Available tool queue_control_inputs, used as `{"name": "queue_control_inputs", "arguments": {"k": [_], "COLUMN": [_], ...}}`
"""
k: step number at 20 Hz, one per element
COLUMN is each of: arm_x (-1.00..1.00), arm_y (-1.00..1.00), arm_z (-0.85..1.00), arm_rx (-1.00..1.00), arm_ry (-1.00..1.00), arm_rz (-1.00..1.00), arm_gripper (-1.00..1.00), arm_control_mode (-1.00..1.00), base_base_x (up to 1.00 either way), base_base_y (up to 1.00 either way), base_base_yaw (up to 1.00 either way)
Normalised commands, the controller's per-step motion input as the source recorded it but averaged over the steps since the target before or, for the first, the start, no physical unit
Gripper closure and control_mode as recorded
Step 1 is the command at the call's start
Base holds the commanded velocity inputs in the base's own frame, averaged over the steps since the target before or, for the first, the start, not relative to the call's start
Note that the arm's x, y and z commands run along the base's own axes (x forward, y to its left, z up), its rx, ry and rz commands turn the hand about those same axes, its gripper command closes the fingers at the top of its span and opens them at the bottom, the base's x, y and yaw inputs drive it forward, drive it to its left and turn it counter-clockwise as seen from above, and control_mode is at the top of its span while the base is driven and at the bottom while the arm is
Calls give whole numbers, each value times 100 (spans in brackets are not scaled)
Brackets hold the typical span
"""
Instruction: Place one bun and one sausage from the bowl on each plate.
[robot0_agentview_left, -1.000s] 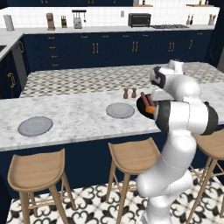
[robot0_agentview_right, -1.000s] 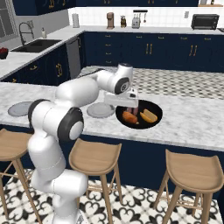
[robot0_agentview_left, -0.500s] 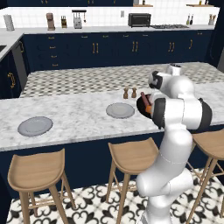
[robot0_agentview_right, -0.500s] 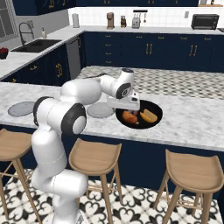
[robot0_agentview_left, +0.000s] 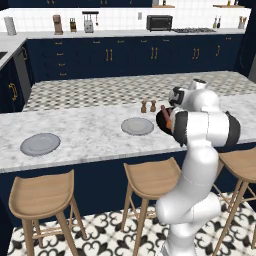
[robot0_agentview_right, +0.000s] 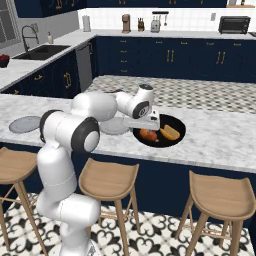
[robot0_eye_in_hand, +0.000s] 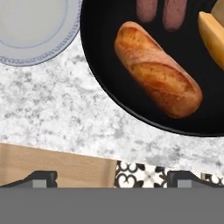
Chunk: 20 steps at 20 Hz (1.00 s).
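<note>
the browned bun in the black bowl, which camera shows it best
The hand view: the bun lies close and unblocked, crust clear, inside the black bowl. The right base view shows it small, beside the tool. In the left base view the arm hides most of the bowl.

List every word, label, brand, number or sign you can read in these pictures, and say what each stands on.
None: no readable text anywhere.
The black bowl, the bun in it and the grey plate beside it are plain, unmarked.
The appliances on the back counter, such as the toaster oven, are too small to show any lettering.
</note>
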Motion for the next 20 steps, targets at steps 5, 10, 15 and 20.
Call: {"name": "queue_control_inputs", "arguments": {"k": [5,10,15,20], "arm_x": [34,65,81,34], "arm_y": [-17,-43,-19,0], "arm_z": [0,0,-14,-45], "arm_rx": [3,9,3,0], "arm_ry": [1,11,7,11], "arm_rz": [0,3,11,21], "arm_gripper": [-100,-100,-100,-100], "arm_control_mode": [-100,-100,-100,-100], "base_base_x": [0,0,0,0], "base_base_y": [0,0,0,0], "base_base_yaw": [0,0,0,0]}}
